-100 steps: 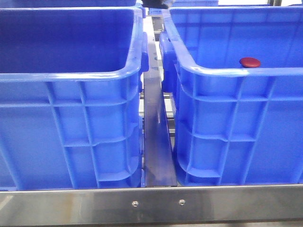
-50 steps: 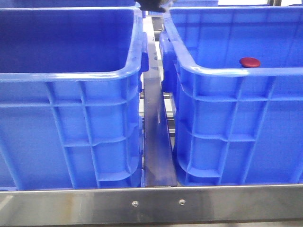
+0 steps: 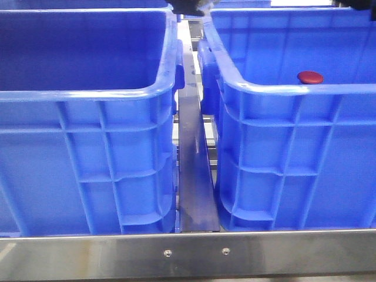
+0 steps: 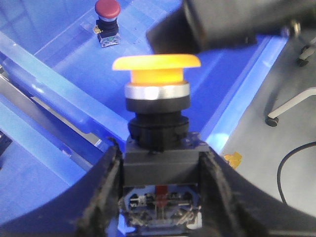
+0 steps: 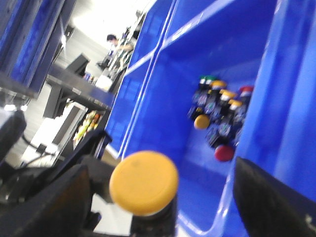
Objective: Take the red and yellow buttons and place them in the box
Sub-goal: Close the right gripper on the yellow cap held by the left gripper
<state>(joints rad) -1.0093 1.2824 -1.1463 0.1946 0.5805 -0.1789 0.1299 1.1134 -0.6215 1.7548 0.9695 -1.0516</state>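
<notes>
Dark arm part entered top right; yellow button (image 4: 156, 74) upright, clamped in left end effector (image 4: 160, 197)

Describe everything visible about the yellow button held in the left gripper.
The yellow button is a mushroom-head push-button: glossy yellow-orange domed cap, silver metal collar, black threaded body, and a dark square contact block with a red tab and metal terminals at the base. It stands upright along the left gripper, clamped at the block between the two black fingers. It hangs over a blue crate where a red button sits.
</notes>
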